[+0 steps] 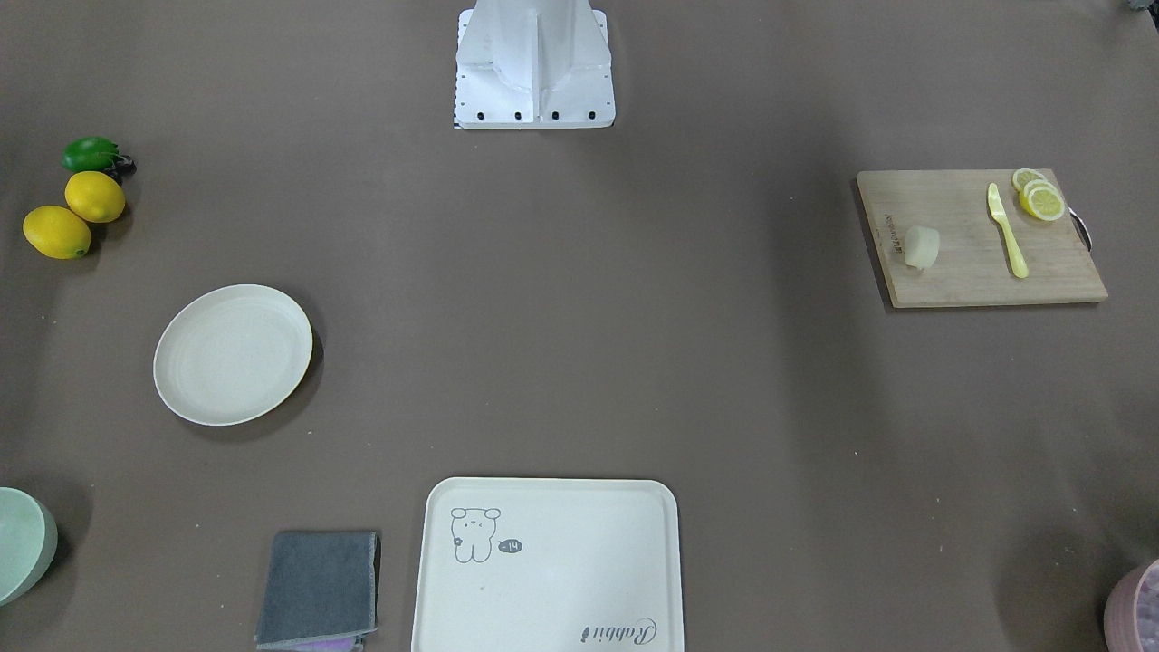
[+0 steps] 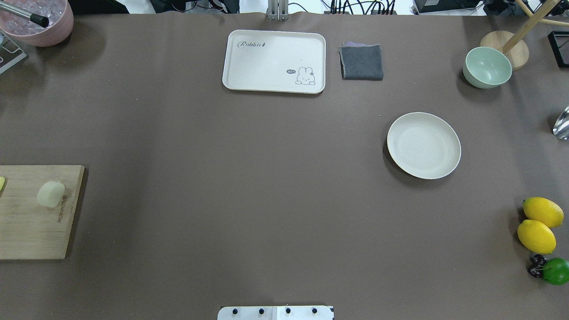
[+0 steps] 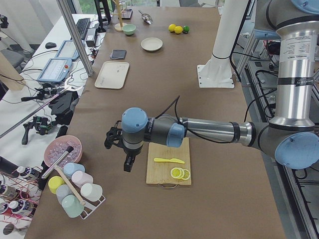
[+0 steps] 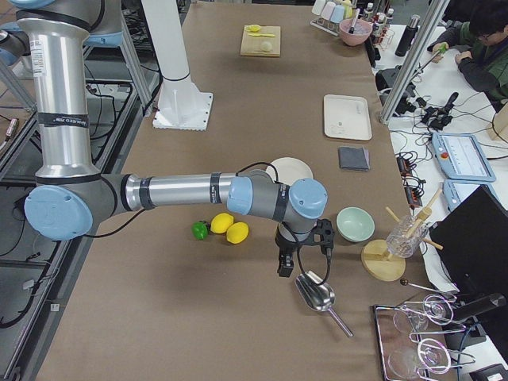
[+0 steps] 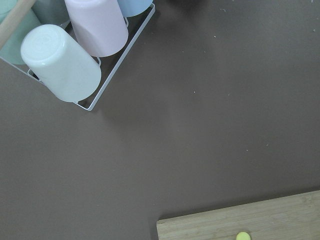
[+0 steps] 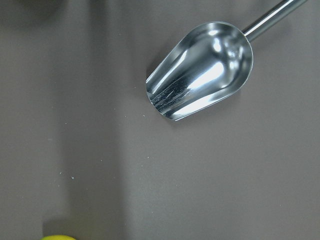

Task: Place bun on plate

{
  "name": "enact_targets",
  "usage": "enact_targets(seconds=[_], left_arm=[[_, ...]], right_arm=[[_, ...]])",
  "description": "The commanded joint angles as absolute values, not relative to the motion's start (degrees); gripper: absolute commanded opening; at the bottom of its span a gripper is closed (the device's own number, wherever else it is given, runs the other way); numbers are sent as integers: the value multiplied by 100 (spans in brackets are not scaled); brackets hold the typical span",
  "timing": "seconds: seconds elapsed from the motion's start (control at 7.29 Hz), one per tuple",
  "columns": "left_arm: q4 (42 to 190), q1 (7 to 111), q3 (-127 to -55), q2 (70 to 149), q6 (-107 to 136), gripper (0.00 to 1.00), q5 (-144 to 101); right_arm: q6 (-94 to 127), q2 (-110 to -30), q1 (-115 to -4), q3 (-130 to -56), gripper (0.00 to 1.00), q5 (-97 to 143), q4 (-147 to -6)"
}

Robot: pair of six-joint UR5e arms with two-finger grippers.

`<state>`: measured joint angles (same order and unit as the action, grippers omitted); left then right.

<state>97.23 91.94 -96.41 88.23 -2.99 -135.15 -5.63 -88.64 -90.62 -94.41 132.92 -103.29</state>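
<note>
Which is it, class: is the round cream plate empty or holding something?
Empty. The plate shows a bare inside in both table views; the bun lies far off on the wooden cutting board.

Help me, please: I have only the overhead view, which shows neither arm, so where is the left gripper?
Observer: The left gripper hangs above bare table between the board and a cup rack. I cannot tell if it is open.
Operator: Thanks. My frame cuts the board off; what lies on the hidden part?
Observer: A yellow knife and lemon slices, on the other side from the bun.
Operator: And the right gripper?
Observer: The right gripper hangs beside a metal scoop, towards the table's end from the plate.
</note>
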Motion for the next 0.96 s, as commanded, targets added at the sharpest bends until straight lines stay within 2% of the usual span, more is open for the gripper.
enact_targets(seconds=[0.0, 0.82], left_arm=[[9738, 9193, -9650, 8833, -299, 98, -13517], [9756, 9220, -9694, 8772, -299, 98, -13535]], right_arm=[[-562, -8868, -9062, -9439, 100, 13315, -10318], [-562, -8868, -9062, -9492, 100, 13315, -10318]])
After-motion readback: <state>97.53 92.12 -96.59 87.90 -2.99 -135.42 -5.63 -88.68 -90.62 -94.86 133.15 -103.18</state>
